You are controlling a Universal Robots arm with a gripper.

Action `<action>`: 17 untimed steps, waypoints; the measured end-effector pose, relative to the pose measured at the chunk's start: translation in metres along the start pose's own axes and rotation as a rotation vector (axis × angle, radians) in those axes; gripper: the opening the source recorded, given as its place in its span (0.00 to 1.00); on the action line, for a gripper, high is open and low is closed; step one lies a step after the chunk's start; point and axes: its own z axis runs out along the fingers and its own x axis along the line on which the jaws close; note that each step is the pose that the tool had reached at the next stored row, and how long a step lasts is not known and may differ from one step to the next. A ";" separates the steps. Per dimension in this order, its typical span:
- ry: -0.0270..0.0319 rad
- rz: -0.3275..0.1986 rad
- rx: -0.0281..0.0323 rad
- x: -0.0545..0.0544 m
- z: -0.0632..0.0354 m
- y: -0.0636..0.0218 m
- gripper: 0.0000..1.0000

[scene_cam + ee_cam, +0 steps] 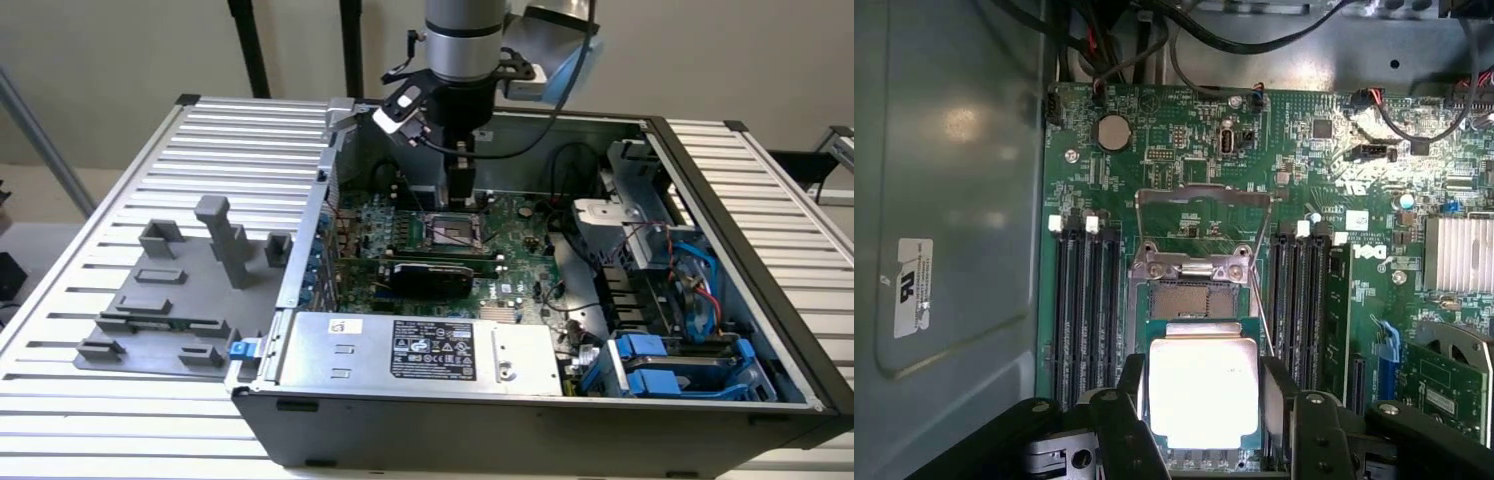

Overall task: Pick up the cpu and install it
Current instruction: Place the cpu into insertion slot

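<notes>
Shiny silvery metal cpu (pixel 1204 390), glossy green motherboard (pixel 1184 140), smooth grey metal case wall (pixel 954 200).

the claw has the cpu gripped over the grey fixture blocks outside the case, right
No. The claw grips the cpu, but over the silvery metal-framed socket on the motherboard inside the case, not over the grey fixture blocks; the wrist view shows it.

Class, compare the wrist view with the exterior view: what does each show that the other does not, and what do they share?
Wrist view's own: the cpu gripped between the black fingers close to the empty socket, and a coin cell. Exterior view's own: the arm, the grey fixture blocks on the slatted table, the power supply. Shared: the green motherboard, the socket, the gripper inside the case.
</notes>
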 end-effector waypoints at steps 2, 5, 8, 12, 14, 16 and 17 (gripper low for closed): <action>-0.0001 0.000 0.0000 0.000 0.0036 -0.0003 0.55; 0.0000 0.001 -0.0001 0.000 0.0091 -0.0006 0.55; -0.0003 0.004 -0.0004 0.000 0.0146 -0.0007 0.55; -0.0010 0.016 -0.0005 0.000 0.0218 -0.0001 0.55; -0.0015 0.021 -0.0005 0.000 0.0254 0.0000 0.55; -0.0016 0.023 -0.0015 0.000 0.0291 0.0000 0.55; -0.0015 0.023 -0.0024 0.000 0.0309 0.0000 0.55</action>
